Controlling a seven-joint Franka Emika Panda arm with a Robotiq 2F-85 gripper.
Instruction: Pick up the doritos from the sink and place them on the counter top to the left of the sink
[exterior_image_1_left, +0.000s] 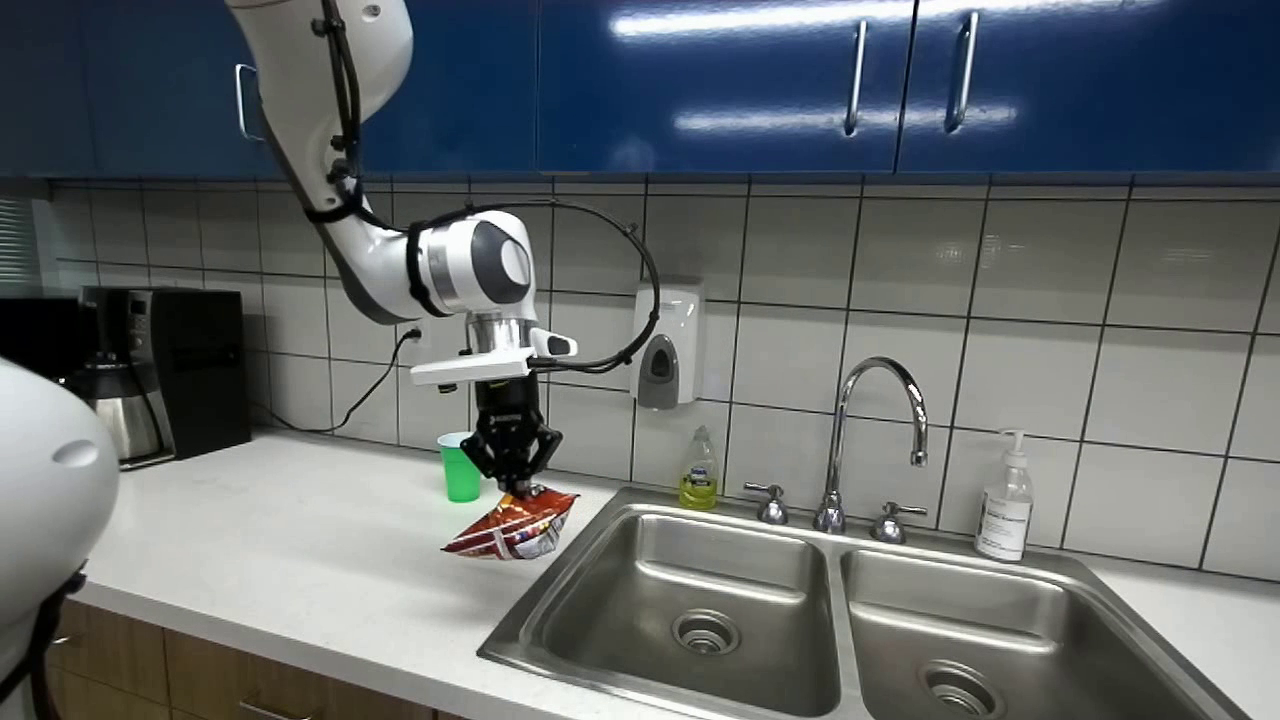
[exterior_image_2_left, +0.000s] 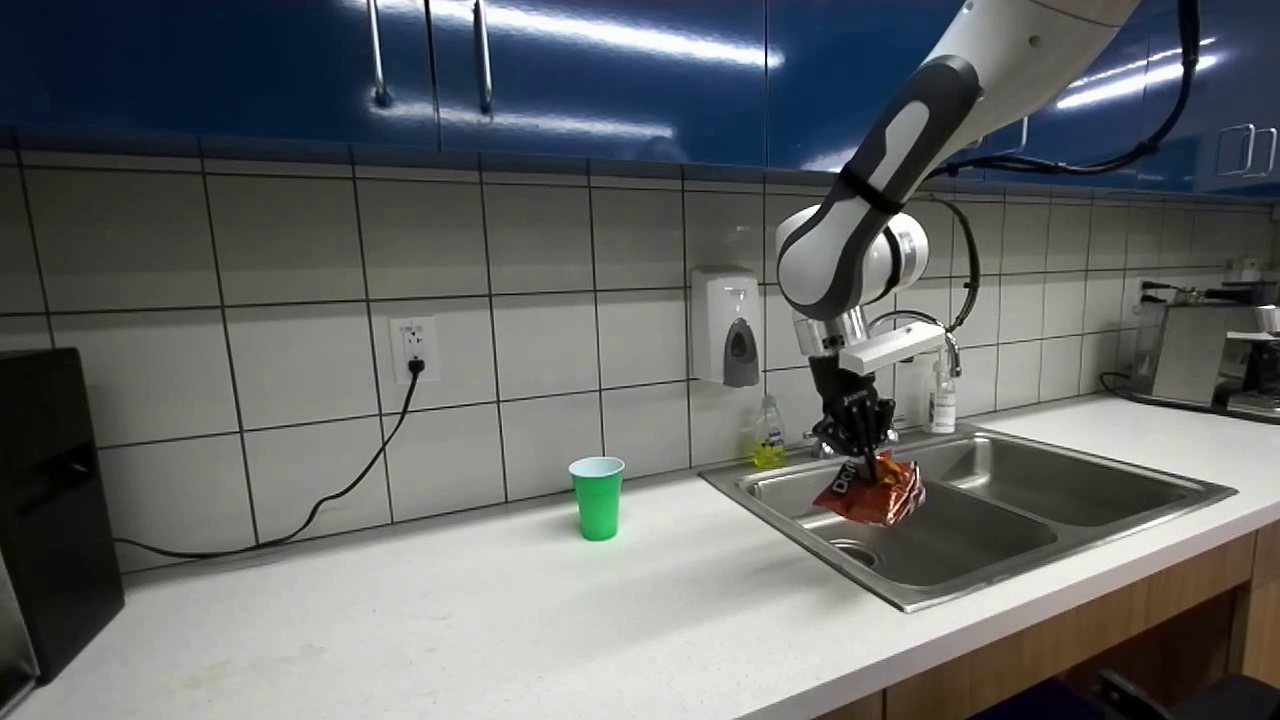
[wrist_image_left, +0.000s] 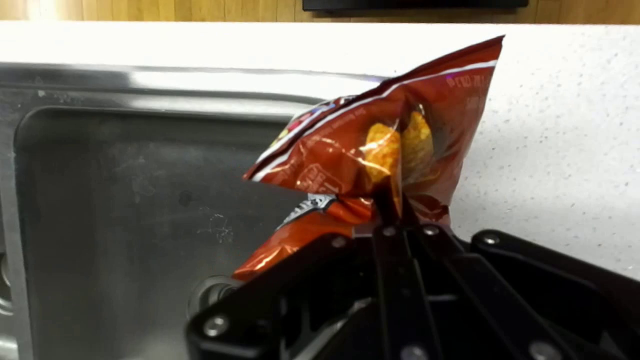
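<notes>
The doritos bag (exterior_image_1_left: 512, 530) is crinkled and red-orange, and it also shows in an exterior view (exterior_image_2_left: 880, 497) and in the wrist view (wrist_image_left: 335, 155). My gripper (exterior_image_1_left: 517, 487) is shut on a pinched fold of the bag and holds it in the air; the fingers also show in the wrist view (wrist_image_left: 395, 210). The bag hangs near the left rim of the sink (exterior_image_1_left: 720, 565). In the wrist view it overlaps both the left basin (wrist_image_left: 125, 200) and the counter top (wrist_image_left: 560, 150) beside it. The white counter top (exterior_image_2_left: 560, 620) stretches left of the sink. The fingertips are partly hidden by the bag.
A green cup (exterior_image_2_left: 598, 500) stands on the counter near the wall, left of the sink. A dish soap bottle (exterior_image_1_left: 698, 475), the curved faucet (exterior_image_1_left: 840, 440) and a pump bottle (exterior_image_1_left: 1005, 510) stand behind the basins. A black machine (exterior_image_1_left: 190, 370) is at the far left.
</notes>
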